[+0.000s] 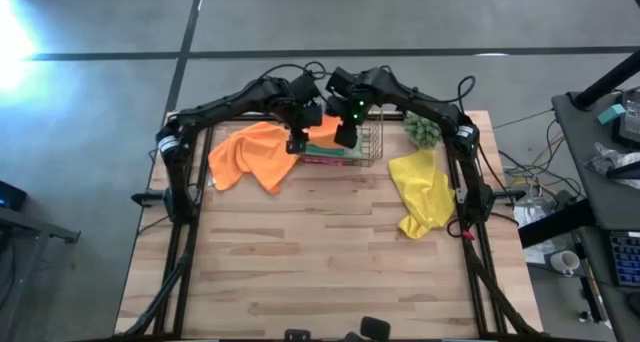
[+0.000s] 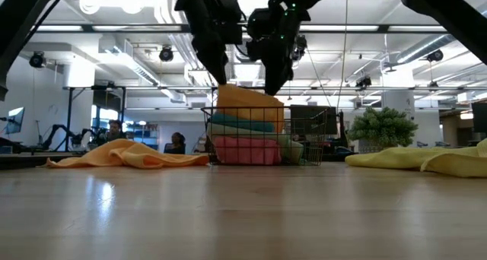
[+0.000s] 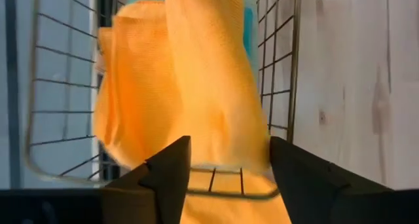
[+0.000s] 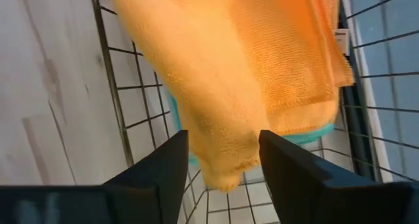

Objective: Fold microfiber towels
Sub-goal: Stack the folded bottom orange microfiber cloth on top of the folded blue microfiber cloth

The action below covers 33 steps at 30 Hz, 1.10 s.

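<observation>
A folded orange towel point(image 2: 249, 104) lies on top of a stack of folded towels, a teal one point(image 2: 242, 126) and a pink one point(image 2: 243, 150) below it, in the copper wire basket point(image 2: 306, 142) at the table's far middle. My left gripper point(image 3: 229, 178) and my right gripper point(image 4: 222, 165) hang side by side just over it, pointing steeply down, both open. The orange towel's ends lie inside the basket's wire rim between the fingers. A loose orange towel point(image 1: 250, 154) lies crumpled left of the basket and a yellow towel point(image 1: 422, 192) to its right. My left gripper's open fingers point(image 3: 171, 175) stand on either side of the folded orange towel's top from above; I cannot tell whether they touch it. My right gripper's open fingers point(image 4: 171, 165) stand on either side of the towel's right end from above; whether they touch it, I cannot tell.
A small green fuzzy plant point(image 1: 422, 130) stands right of the basket at the far edge. The near half of the wooden table point(image 1: 320, 272) is bare wood. The arms' bases and frame posts stand at the left and right edges.
</observation>
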Each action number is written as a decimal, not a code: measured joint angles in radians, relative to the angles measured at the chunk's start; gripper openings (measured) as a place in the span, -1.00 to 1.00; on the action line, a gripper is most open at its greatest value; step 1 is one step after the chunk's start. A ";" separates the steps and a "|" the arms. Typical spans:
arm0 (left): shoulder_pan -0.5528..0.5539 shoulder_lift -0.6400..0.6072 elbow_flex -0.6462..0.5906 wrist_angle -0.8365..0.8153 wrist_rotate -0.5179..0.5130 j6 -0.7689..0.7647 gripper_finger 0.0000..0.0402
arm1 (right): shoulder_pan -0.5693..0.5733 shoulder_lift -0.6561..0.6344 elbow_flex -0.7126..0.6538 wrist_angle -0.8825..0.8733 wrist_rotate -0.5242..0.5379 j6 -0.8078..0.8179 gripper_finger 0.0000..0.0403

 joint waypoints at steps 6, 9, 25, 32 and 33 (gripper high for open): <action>0.000 -0.032 0.020 0.003 -0.020 0.000 0.00 | 0.000 -0.005 0.092 -0.059 0.001 -0.001 -0.10; 0.005 -0.043 0.020 0.039 -0.050 0.010 0.00 | -0.002 -0.005 0.136 -0.060 0.007 -0.005 -0.12; 0.056 0.047 -0.020 0.093 0.045 0.008 -0.05 | -0.040 0.114 0.126 -0.018 -0.010 -0.057 -0.29; 0.082 0.109 -0.025 0.098 0.075 0.012 -0.19 | -0.070 0.209 0.123 0.002 -0.098 -0.038 -0.38; 0.086 0.115 -0.023 0.109 0.076 0.012 -0.22 | -0.075 0.218 0.124 0.005 -0.107 -0.037 -0.40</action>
